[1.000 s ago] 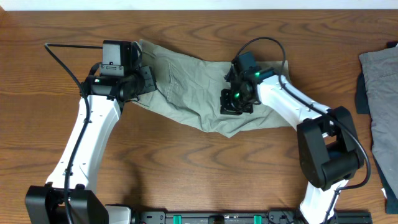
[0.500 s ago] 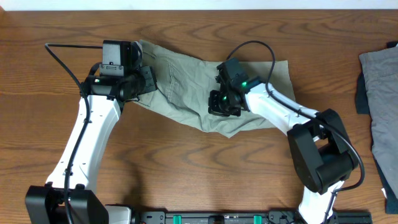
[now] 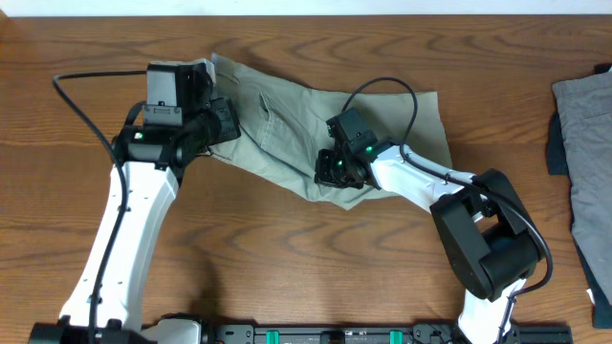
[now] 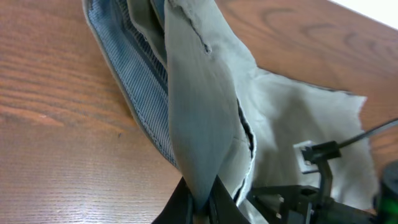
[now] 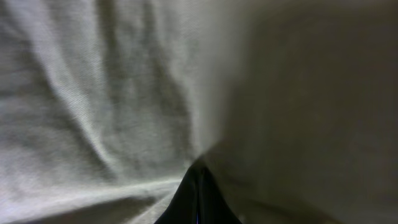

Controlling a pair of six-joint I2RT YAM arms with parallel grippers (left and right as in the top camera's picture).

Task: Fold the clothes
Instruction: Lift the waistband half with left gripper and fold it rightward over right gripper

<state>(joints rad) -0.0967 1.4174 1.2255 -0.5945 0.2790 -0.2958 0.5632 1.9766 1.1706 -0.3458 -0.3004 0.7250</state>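
One pair of pale khaki shorts (image 3: pixel 287 119) lay spread across the far middle of the wooden table (image 3: pixel 287 277), reaching from the left arm's wrist over to the right and crumpled along the near edge. The left gripper (image 4: pixel 199 208) was clamped on the left end of the shorts, its dark jaws closed to a narrow pinch on a fold of cloth. In the left wrist view that fold stood up from the jaws, with a lighter, finely striped lining (image 4: pixel 134 93) showing along its side. From overhead, this end of the garment was raised high off the wood. The right gripper (image 3: pixel 337 172) was down on the shorts close to their near edge, about midway along. Its jaws were drawn fully together, and in the right wrist view creases in the khaki cloth ran in to meet at the tips, so it was nipping the fabric. Well apart, at the table's right edge, lay a grey garment (image 3: pixel 585 100) with a dark navy cloth (image 3: pixel 557 143) just beside it.
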